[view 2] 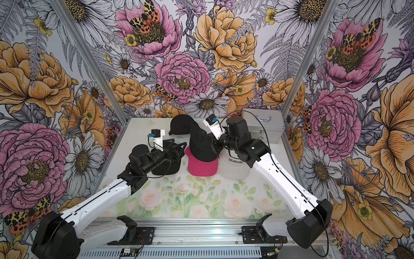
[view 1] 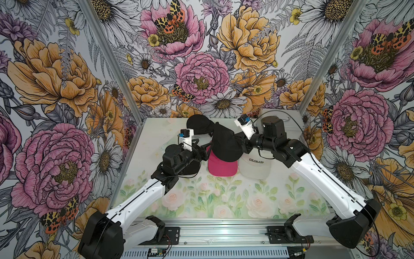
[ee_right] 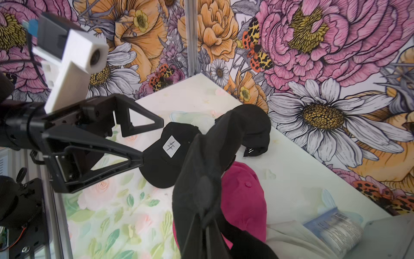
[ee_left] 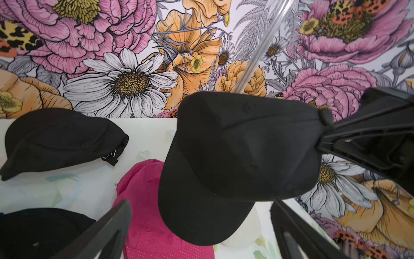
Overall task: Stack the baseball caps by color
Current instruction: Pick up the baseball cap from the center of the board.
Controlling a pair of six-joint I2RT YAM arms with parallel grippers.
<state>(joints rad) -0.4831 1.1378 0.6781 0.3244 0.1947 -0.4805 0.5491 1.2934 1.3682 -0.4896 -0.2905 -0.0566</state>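
My right gripper (ee_right: 206,233) is shut on the crown of a black cap (view 1: 226,145), which hangs above the hot pink cap (view 1: 221,168) with its brim down. In the left wrist view the hanging black cap (ee_left: 235,152) fills the middle, pinched near its top button. My left gripper (view 2: 179,149) stands open beside it, with nothing between its fingers (ee_left: 107,226). A cream cap lettered COLORADO (view 1: 255,166) lies right of the pink one. Another black cap (view 1: 199,125) rests at the back. A black cap with a white label (ee_right: 170,152) lies under my left arm.
A silver metal case (view 2: 264,125) with a handle stands at the back right corner, behind my right arm. A printed label shows at the back of the cream cap. Flowered walls close in the table (view 1: 224,201) at the back and on both sides.
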